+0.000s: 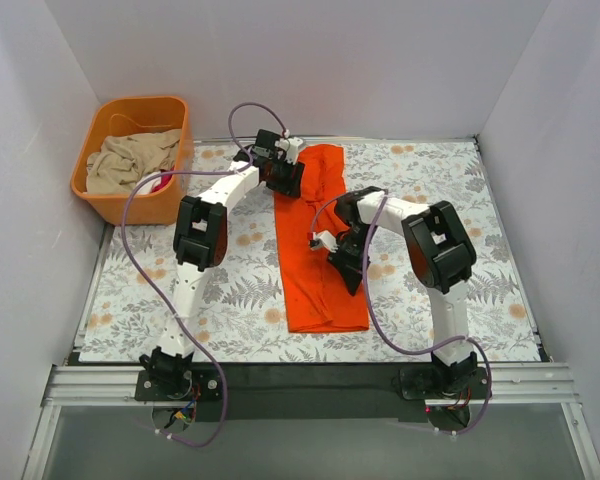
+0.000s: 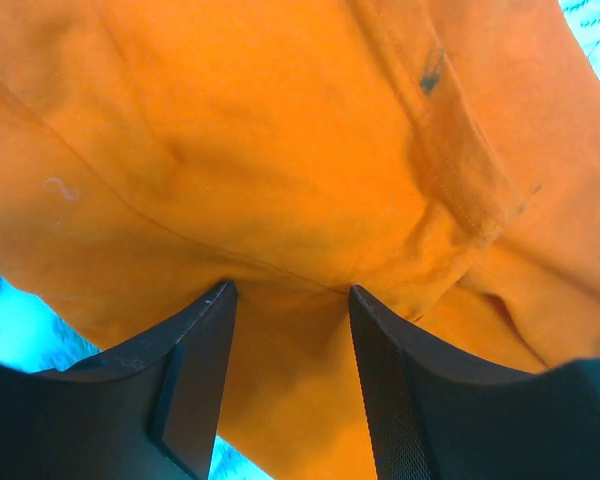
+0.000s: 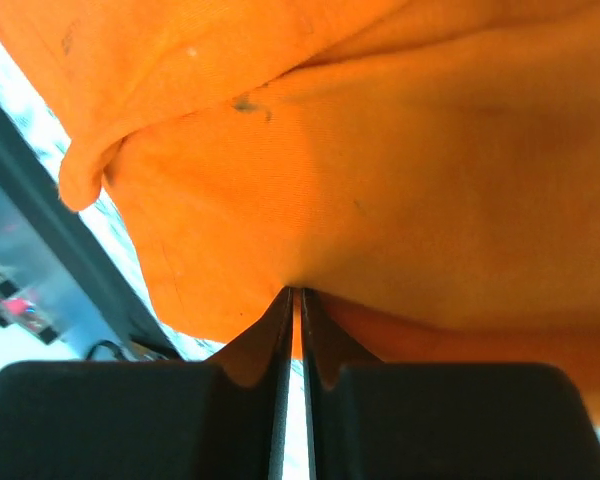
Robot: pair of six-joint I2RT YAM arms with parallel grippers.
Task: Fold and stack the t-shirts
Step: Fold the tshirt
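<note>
It was a robotics lab cell, not a home: plain white panels (image 1: 280, 60) boxed in the table, the left arm (image 1: 198, 235) and right arm (image 1: 438, 250) were bolted to an aluminium rail (image 1: 530, 385), and purple cables (image 1: 127, 225) trailed over a floral tablecloth (image 1: 230, 300).

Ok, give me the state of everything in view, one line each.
orange t-shirt: laid out as a long narrow strip on the tablecloth, not stacked.
left gripper: open, fingers apart over the shirt's far end.
right gripper: shut on the orange t-shirt.
orange tub: upright, with cloth inside.
beige cloth: crumpled in the tub, unfolded.
floral tablecloth: spread flat.
</note>
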